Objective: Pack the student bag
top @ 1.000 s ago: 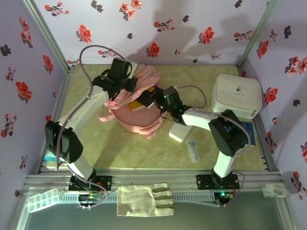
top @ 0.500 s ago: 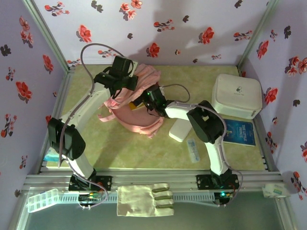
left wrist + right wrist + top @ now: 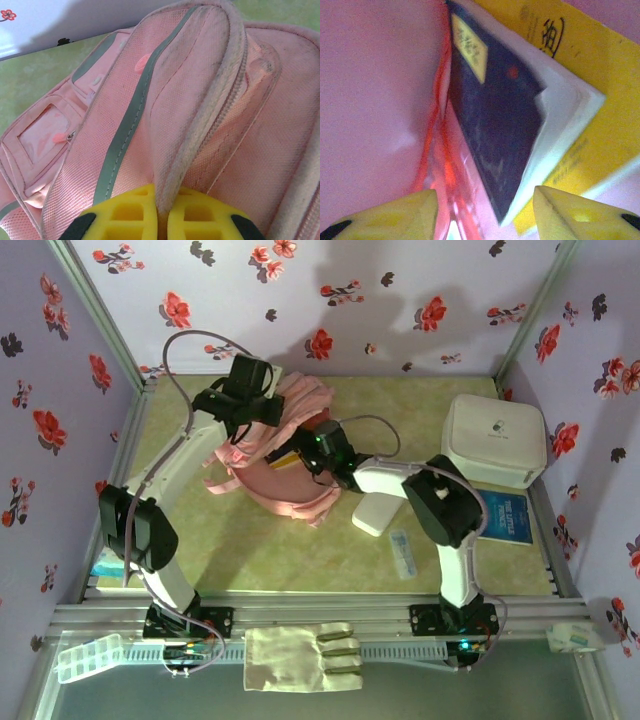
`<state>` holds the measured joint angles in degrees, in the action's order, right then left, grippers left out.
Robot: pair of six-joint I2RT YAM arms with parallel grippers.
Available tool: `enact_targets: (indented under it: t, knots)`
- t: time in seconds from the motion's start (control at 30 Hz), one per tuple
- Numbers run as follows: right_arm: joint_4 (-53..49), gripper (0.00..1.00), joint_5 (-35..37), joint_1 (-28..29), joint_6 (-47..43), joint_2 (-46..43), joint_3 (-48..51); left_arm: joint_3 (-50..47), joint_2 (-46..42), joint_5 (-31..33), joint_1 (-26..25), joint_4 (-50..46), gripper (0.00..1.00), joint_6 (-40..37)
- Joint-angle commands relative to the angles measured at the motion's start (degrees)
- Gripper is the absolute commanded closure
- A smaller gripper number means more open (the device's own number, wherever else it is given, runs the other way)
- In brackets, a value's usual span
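Two grippers meet at the mouth of the large soft pink fabric student bag (image 3: 270, 480), which lies flat on the table with the white rounded hard box (image 3: 495, 440) well apart on its right side. My left gripper (image 3: 162, 222) is pinched tight on the bag's piped zip rim, at the bag's upper-left edge seen from above, lifting it like a tent. My right gripper (image 3: 485, 215) is down inside the mouth, its yellow fingers (image 3: 390, 210) spread apart and gripping nothing. Just ahead of them, within the bag, a dark-covered book with white page edges (image 3: 495, 125) lies against a flat yellow-covered book (image 3: 600, 75).

By my judgement the step is releasing the dark book and getting out. Doing it well means opening a little wider so neither pad drags the cover, then backing straight out along the line of entry, clear of the pink lining close beside one finger. My left grip should hold the rim high until my right fingers are outside the bag, or the flap may sag onto the wrist. Whether the book sits fully past the zip I cannot tell. A flat blue book (image 3: 505, 512) waits well off the bag's right side.
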<state>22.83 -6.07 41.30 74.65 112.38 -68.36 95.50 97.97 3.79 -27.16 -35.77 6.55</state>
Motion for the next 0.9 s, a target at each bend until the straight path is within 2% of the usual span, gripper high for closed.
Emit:
enact_targets:
  t: [0.0, 0.1, 0.27, 0.37, 0.4, 0.43, 0.47, 0.57, 0.7, 0.87]
  knots:
    - [1.0, 0.45, 0.9, -0.2, -3.8, -7.8, 4.9, -1.5, -4.4, 0.8, 2.3, 6.2, 1.00, 2.0]
    - [-1.6, 0.43, 2.8, -0.4, -6.6, -13.6, 9.6, -4.7, -6.2, 0.6, 3.2, 7.6, 1.00, 0.7]
    - [-11.0, 0.39, 9.0, -1.1, -11.6, -22.4, 16.3, -13.9, -11.3, -0.1, 4.3, 9.8, 1.00, -2.3]
    - [-18.1, 0.37, 14.0, -2.5, -16.1, -27.1, 18.5, -18.7, -14.7, -1.0, 4.5, 9.1, 0.99, -1.5]
    - [-20.9, 0.35, 16.0, -3.1, -17.5, -28.3, 18.7, -20.0, -15.8, -1.4, 4.6, 8.9, 0.89, -0.9]
    - [-24.0, 0.34, 18.4, -4.0, -19.1, -29.7, 18.7, -21.6, -17.1, -2.0, 4.7, 8.5, 0.71, 0.1]
    - [-27.1, 0.32, 20.4, -5.1, -20.3, -30.9, 18.7, -23.1, -18.4, -2.2, 4.7, 8.4, 0.49, 1.3]
    - [-33.5, 0.26, 23.9, -9.0, -24.2, -33.5, 18.7, -27.9, -22.4, -3.0, 4.8, 10.2, 0.17, 5.3]
    - [-40.2, 0.19, 27.1, -15.1, -28.6, -34.6, 18.2, -32.5, -25.7, -3.9, 4.9, 12.2, 0.01, 9.1]
    - [-42.9, 0.16, 25.6, -24.2, -30.5, -35.1, 19.9, -34.2, -26.4, -3.9, 5.6, 13.4, 0.00, 11.4]
